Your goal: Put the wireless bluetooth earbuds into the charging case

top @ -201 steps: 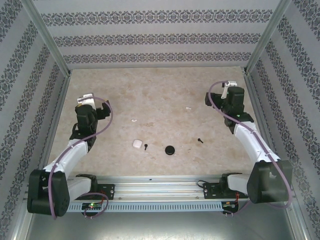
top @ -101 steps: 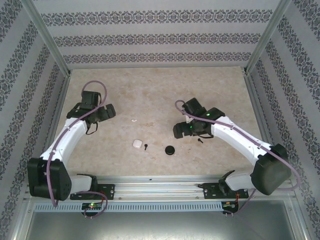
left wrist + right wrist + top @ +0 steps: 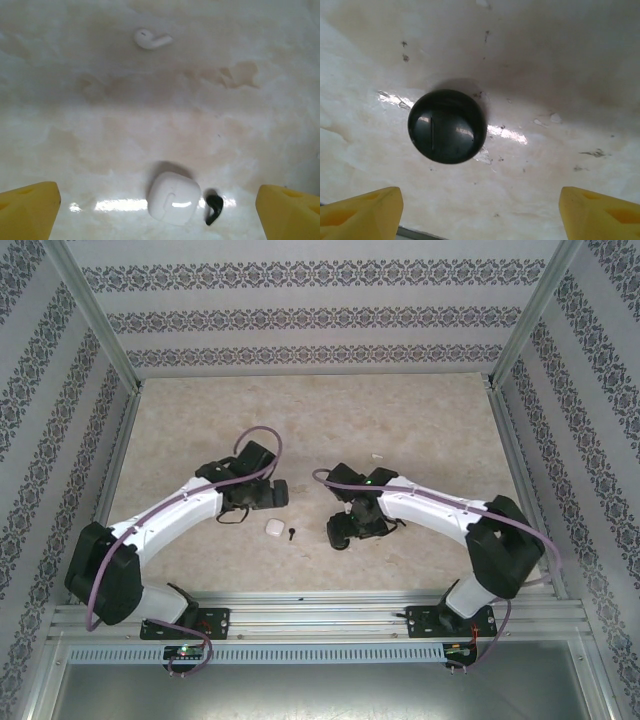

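The charging case (image 3: 173,198) is a glossy white pebble, lid shut, lying on the marbled table (image 3: 320,420). It lies between my left gripper's (image 3: 160,215) wide yellow fingertips (image 3: 30,210), which hover open above it. A black earbud (image 3: 214,208) lies just right of the case. One white earbud (image 3: 152,39) rests farther out. In the top view the case (image 3: 273,527) sits just below the left gripper (image 3: 272,502). My right gripper (image 3: 480,215) hangs open over the table, near a round black case (image 3: 447,126).
Another small white earbud (image 3: 377,456) lies toward the back right of the table. Patterned walls (image 3: 60,390) close in the table on three sides. The metal rail (image 3: 320,605) with the arm bases runs along the near edge.
Both arms have swung in from the table's sides to its middle. The left gripper now hangs over the white case, the right over the round black case.
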Action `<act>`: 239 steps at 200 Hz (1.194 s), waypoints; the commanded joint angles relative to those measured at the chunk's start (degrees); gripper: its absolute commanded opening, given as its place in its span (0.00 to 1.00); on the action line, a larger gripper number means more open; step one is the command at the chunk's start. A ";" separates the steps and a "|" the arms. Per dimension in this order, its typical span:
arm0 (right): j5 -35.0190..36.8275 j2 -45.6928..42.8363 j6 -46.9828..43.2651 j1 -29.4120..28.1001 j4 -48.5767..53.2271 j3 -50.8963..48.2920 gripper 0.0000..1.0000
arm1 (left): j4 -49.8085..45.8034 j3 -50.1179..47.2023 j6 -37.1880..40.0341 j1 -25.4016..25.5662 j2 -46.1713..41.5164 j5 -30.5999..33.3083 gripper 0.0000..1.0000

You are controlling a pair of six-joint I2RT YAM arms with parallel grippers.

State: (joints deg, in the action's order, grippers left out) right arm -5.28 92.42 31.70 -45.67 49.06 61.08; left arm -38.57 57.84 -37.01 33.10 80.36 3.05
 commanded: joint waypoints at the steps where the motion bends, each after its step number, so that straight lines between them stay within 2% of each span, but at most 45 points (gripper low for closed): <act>1: -0.28 5.38 1.80 -0.69 0.67 4.19 0.77 | 3.71 0.29 4.60 3.59 -3.08 2.75 1.00; 40: -0.51 12.50 1.77 -2.08 1.85 9.68 0.77 | 5.96 -0.18 8.29 3.88 -3.84 -0.88 1.00; 96: -1.12 15.83 3.19 -2.41 0.65 9.70 0.73 | 9.26 -4.19 8.19 3.81 -7.36 -2.04 0.95; 157: -2.59 19.64 2.72 -2.24 -0.31 10.74 0.60 | 12.78 -8.82 8.14 3.81 -13.13 -0.41 0.94; 210: -5.25 17.10 5.19 -0.55 -2.39 8.57 0.45 | 17.10 -15.40 9.22 3.81 -22.58 2.73 0.87; 239: -7.32 14.39 7.50 1.00 -5.10 7.22 0.42 | 17.73 -15.48 12.37 3.72 -24.45 1.11 0.86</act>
State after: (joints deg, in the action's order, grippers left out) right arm -8.19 108.60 36.36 -45.58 48.95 70.15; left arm -24.21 42.44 -28.62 36.71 57.25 3.92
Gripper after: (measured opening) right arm 0.487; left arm 0.868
